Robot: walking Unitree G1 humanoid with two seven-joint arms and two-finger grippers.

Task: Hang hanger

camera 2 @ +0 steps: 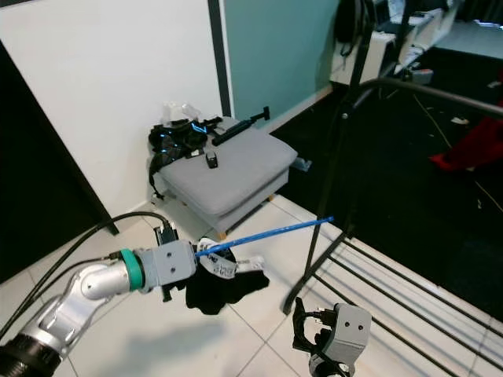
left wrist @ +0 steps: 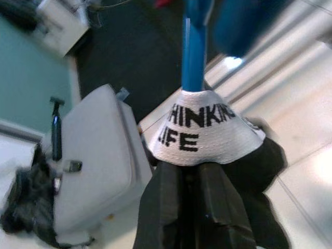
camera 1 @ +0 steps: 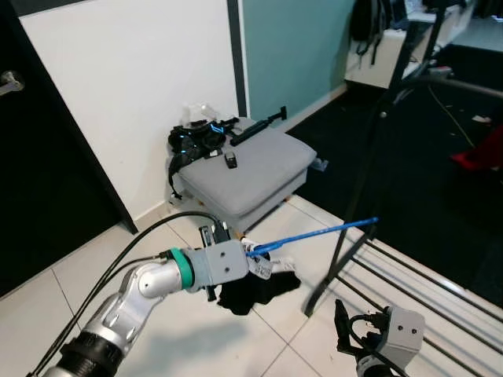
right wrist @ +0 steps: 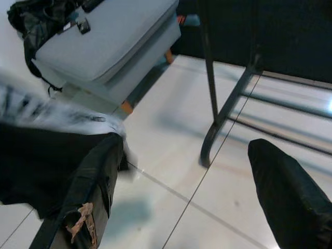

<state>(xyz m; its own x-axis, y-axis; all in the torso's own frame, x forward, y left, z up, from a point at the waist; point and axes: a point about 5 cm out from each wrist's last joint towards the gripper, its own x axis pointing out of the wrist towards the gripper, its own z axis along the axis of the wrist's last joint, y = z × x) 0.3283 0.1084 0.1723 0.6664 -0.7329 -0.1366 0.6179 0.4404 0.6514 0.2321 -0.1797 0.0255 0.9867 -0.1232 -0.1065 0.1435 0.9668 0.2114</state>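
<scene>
1. The right pincer [camera 1: 343, 323] hangs low over the tiled floor [camera 1: 299, 345], fingers spread wide, empty.
2. The left pincer [camera 1: 253, 263] is clamped on the blue hanger [camera 1: 314, 234], a black garment [camera 1: 255, 292] dangling beneath.
3. The hanger's long axis runs nearly level, tip toward the black rack [camera 1: 354, 212].
4. Farther off, a grey cushion [camera 1: 244, 169] lies by the wall.

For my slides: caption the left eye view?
Left gripper holds a blue hanger with black clothing near the rack.

left gripper [camera 1: 253, 263]: clamps blue hanger [camera 1: 314, 234] with black garment [camera 1: 255, 290] | rack [camera 1: 369, 157]: just beyond hanger tip | right gripper [camera 1: 343, 322]: low, idle
</scene>
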